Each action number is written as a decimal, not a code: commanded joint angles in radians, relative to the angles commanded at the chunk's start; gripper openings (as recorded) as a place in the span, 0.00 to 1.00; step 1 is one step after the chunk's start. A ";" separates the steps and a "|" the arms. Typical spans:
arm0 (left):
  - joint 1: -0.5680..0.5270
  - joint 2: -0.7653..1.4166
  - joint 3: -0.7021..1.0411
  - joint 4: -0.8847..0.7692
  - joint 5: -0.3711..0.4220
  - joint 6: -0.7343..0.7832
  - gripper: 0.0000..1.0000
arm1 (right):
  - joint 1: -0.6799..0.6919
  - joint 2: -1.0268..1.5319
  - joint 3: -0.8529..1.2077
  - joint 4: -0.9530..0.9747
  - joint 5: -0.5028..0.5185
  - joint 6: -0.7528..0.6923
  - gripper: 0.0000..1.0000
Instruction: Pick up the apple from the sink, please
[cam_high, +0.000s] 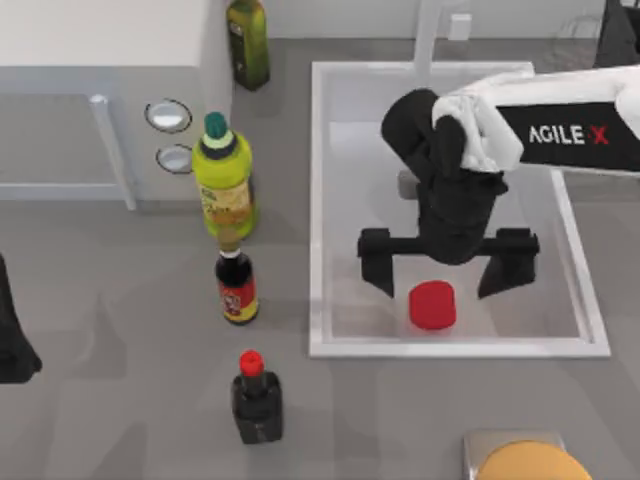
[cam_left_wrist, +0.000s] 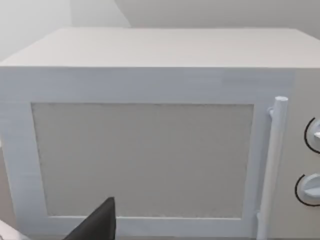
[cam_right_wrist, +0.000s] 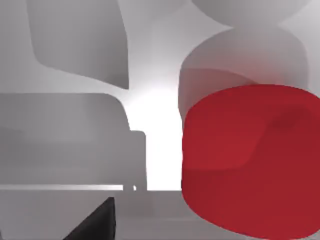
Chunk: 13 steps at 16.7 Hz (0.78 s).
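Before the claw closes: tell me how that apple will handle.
The apple looks rigid and smooth, so it may slip under a light pinch. Its blocky, flat-topped shape suggests it won't roll far on the sink floor. The right claw straddles it open, likely wide enough.

Right arm (cam_high: 560, 125): white casing over the forearm with a black panel lettered "AGILE X" in white, the X in red; the wrist section is matte black and bulbous. Right gripper (cam_high: 436, 276): black crossbar carrying two black, blocky fingers. Left arm (cam_high: 12, 340): black body at the table's left edge.
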 joint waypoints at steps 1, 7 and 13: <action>0.000 0.000 0.000 0.000 0.000 0.000 1.00 | 0.001 0.030 -0.022 0.062 0.000 0.001 1.00; 0.000 0.000 0.000 0.000 0.000 0.000 1.00 | 0.003 0.136 -0.095 0.219 0.002 0.003 1.00; 0.000 0.000 0.000 0.000 0.000 0.000 1.00 | 0.003 0.136 -0.095 0.219 0.002 0.003 0.77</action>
